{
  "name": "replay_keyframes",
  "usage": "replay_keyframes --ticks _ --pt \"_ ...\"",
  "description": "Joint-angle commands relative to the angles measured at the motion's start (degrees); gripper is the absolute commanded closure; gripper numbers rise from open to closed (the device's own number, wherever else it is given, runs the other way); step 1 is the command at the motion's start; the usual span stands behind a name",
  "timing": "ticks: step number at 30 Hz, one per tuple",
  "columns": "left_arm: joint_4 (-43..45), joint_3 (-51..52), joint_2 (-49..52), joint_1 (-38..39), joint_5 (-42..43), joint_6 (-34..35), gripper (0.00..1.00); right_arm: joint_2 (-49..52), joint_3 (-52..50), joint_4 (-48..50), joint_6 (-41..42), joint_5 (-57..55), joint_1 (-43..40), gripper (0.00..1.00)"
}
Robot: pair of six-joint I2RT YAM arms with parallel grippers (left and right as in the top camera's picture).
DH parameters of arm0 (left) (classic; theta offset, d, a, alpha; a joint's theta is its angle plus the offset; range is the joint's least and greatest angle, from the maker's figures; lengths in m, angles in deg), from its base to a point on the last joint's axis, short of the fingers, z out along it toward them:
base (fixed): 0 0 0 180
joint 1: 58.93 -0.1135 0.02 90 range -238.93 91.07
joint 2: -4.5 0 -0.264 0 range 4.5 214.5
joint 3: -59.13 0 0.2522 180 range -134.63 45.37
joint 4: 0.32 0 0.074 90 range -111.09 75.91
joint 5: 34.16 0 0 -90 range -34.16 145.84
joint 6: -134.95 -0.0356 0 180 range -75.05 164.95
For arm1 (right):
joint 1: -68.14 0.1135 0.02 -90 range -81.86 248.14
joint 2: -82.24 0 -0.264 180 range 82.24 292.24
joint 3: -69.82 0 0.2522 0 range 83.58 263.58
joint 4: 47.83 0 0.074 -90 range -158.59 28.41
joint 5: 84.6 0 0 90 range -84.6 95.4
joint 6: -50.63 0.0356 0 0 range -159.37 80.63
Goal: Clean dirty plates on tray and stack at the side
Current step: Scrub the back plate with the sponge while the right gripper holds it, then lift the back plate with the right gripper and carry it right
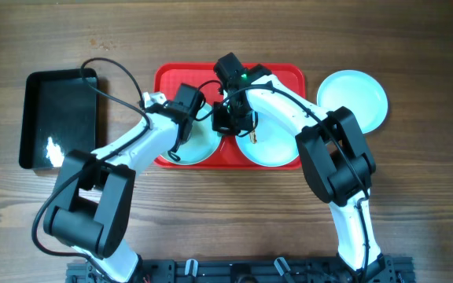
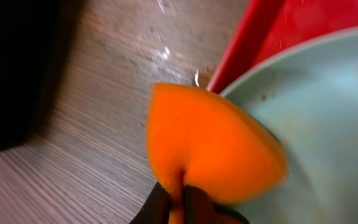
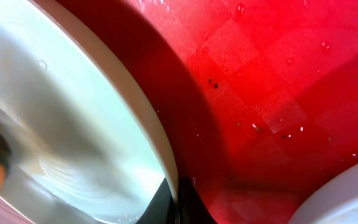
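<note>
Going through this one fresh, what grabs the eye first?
The bright orange sponge, clamped in the left gripper, sits at the rim of a plate on the red tray. The right gripper pinches that plate's rim. Another plate lies off the tray to the right.

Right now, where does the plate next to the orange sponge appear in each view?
Overhead: plate, lower left of the red tray, partly covered.
Left wrist: right side, behind the sponge.
Right wrist: left half, rim running diagonally.
Shared landmark: the red tray under it.
</note>
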Motion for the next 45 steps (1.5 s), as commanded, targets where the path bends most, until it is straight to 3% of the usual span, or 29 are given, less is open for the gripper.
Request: replay_keyframes --ticks 1,8,13,19,24,33,40,45 --pt "-2.47 -3.10 -4.76 -1.53 -5.20 1.79 0.96 0.24 0.52 -0.39 1.03 -5.60 -1.01 0.96" --pt "-6.51 -3.26 -20.06 -1.81 1.95 2.97 0.96 -4.09 5.95 -2.43 -1.53 -10.54 -1.01 0.96" --pt "-11.37 -3.26 -25.31 -1.81 7.17 2.95 0.96 -7.56 12.35 -6.82 -4.76 -18.18 -0.98 0.96" --pt "-14.27 -3.02 -24.90 -1.79 11.02 2.97 0.96 -11.61 19.54 -14.80 -7.17 -31.89 -0.90 0.96" --pt "-14.25 -2.97 -24.90 -1.81 14.51 2.99 0.96 -14.82 19.67 -16.57 -14.64 -42.38 0.63 0.96" --pt "-14.43 -2.93 -24.90 -1.79 16.37 2.97 0.96 -15.10 19.43 -20.35 -15.30 -76.08 10.16 0.96" --pt "-14.69 -2.93 -24.90 -1.79 16.37 2.99 0.96 -15.10 19.43 -20.09 -17.84 -88.96 14.12 0.96" --pt "-14.69 -2.93 -24.90 -1.79 16.37 2.99 0.96 -15.10 19.43 -19.08 -18.21 -91.45 14.75 0.96"
